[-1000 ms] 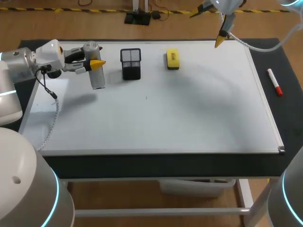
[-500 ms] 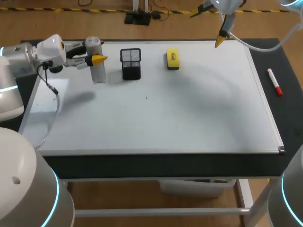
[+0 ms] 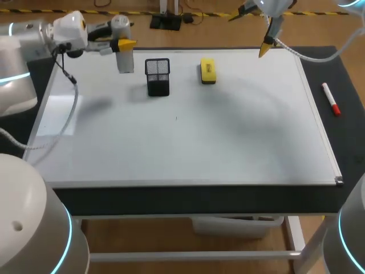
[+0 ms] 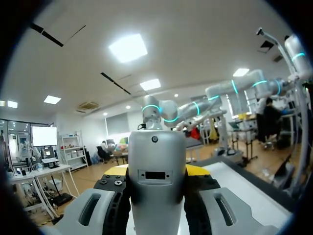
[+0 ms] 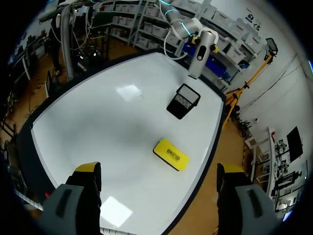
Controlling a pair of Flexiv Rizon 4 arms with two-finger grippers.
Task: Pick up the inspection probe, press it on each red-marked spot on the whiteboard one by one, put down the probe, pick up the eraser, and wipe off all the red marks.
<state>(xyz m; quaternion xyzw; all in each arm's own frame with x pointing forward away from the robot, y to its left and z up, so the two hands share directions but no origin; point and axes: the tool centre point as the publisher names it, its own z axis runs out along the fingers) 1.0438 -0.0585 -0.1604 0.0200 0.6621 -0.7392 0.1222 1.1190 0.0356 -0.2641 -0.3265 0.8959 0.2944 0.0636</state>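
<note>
- Black-topped table [image 3: 342, 137] carries a whiteboard [image 3: 199, 142] that fills the middle of the frame.
- Left fingers [image 3: 126, 43], upper left, are clamped on the silver inspection probe [image 3: 124, 57], held over the whiteboard's far edge.
- Right fingers [image 3: 266, 48], upper right, stand wide apart.
- Black mesh holder [image 3: 158, 77] stands upper centre-left.
- Yellow eraser [image 3: 207, 71] lies near it, to the right.
- Red marker [image 3: 331, 99] lies at right, off the whiteboard.

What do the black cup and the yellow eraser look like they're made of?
The black cup looks like matte wire mesh, probably metal: its walls show a fine see-through grid. The eraser has a smooth yellow top, likely plastic; a dark band, likely the wiping pad, shows underneath.
</note>
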